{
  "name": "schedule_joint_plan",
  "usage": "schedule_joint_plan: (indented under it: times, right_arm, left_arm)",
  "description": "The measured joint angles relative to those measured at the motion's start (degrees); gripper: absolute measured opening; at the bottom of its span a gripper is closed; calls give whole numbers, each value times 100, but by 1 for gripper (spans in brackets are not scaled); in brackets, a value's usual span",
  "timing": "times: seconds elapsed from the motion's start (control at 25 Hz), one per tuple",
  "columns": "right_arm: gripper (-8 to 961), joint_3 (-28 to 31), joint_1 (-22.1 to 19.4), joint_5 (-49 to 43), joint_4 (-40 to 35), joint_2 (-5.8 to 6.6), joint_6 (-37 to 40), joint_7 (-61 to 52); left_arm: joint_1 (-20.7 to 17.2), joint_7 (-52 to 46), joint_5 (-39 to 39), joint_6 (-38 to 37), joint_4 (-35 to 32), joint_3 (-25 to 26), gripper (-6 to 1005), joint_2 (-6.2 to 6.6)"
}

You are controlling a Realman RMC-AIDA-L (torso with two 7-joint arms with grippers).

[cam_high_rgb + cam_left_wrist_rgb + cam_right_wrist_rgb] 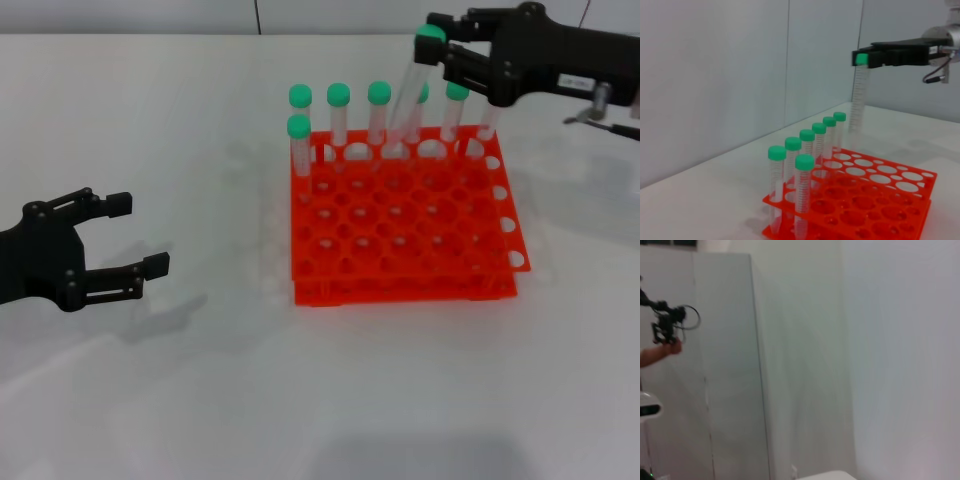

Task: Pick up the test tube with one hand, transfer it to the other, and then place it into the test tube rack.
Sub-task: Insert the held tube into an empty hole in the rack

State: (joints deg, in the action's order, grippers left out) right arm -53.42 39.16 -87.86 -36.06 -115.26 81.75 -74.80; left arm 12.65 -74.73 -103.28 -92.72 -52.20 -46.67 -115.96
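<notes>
My right gripper (432,42) is shut on the test tube (408,95) by its green cap, at the back of the table. The clear tube hangs tilted over the back row of the orange test tube rack (410,290). In the left wrist view the right gripper (863,58) holds the test tube (858,100) with its lower end a little above the rack (920,210). My left gripper (138,235) stands open and empty near the table's left edge, well away from the rack. The right wrist view shows mostly walls.
Several other green-capped tubes (338,110) stand upright in the rack's back row, and one (299,145) stands in the second row at the left corner. Most rack holes are empty. White tabletop lies all around the rack.
</notes>
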Motion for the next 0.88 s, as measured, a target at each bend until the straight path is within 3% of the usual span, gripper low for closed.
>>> schedule_joint_plan:
  times: [0.28, 0.6, 0.88]
  right_arm:
    - [256, -487, 176, 406, 36, -86, -483, -67]
    - [256, -1883, 112, 1420, 47, -87, -1593, 104]
    - [257, -2172, 110, 1728, 55, -91, -1728, 168]
  left_arm:
    - [22, 3, -8, 94, 25, 0, 894, -14]
    - [74, -28, -9, 164, 36, 0, 893, -14]
    - [86, -30, -23, 188, 43, 0, 893, -14]
